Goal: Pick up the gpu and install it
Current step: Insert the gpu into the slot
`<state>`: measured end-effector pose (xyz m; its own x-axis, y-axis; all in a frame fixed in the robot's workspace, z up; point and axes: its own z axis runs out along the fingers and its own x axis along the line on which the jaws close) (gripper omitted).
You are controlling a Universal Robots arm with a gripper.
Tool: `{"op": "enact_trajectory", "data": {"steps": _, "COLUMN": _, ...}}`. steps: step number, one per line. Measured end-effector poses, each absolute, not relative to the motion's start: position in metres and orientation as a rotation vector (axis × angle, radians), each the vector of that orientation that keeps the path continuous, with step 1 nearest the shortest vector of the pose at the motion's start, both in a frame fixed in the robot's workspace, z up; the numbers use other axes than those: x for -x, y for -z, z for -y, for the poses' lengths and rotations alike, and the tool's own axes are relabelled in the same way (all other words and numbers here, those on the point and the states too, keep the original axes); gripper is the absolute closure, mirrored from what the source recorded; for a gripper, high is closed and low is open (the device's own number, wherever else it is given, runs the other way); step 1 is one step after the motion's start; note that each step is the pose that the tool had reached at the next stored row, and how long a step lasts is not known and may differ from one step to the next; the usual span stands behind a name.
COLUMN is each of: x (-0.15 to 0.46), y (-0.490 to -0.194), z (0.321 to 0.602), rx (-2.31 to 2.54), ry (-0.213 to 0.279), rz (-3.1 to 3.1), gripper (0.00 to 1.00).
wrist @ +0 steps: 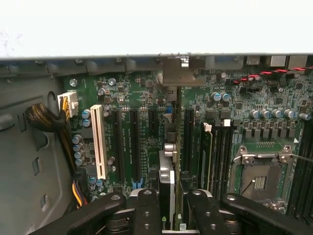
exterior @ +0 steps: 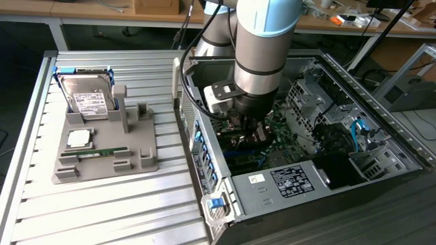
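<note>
My gripper (exterior: 249, 131) reaches down into the open computer case (exterior: 381, 109), low over the motherboard (exterior: 279, 140). In the wrist view the gripper (wrist: 171, 211) is shut on the gpu (wrist: 167, 183), which I see edge-on between the two black fingers (wrist: 146, 210). The card runs away from the camera along the row of dark expansion slots (wrist: 134, 142). Its silvery metal bracket (wrist: 176, 74) is at the case's rear wall. I cannot tell whether the card's lower edge is seated in a slot.
A grey fixture (exterior: 140, 153) on the slatted table at the exterior view's left holds a hard drive (exterior: 87, 97), a processor (exterior: 79, 137) and a green memory stick (exterior: 95, 152). Inside the case are a power supply (exterior: 289, 184), a white slot (wrist: 98, 142), a cable bundle (wrist: 45, 117) and the processor socket (wrist: 261, 178).
</note>
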<state>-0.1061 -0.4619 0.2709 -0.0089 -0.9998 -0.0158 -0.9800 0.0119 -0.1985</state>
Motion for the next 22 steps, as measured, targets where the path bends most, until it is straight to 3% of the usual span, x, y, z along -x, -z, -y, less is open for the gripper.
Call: {"op": "enact_trajectory", "data": {"steps": 22, "x": 0.1129, "y": -0.2695, "z": 0.4600, "rx": 2.082, "ry": 0.197, "rz": -2.137, "gripper": 0.73}}
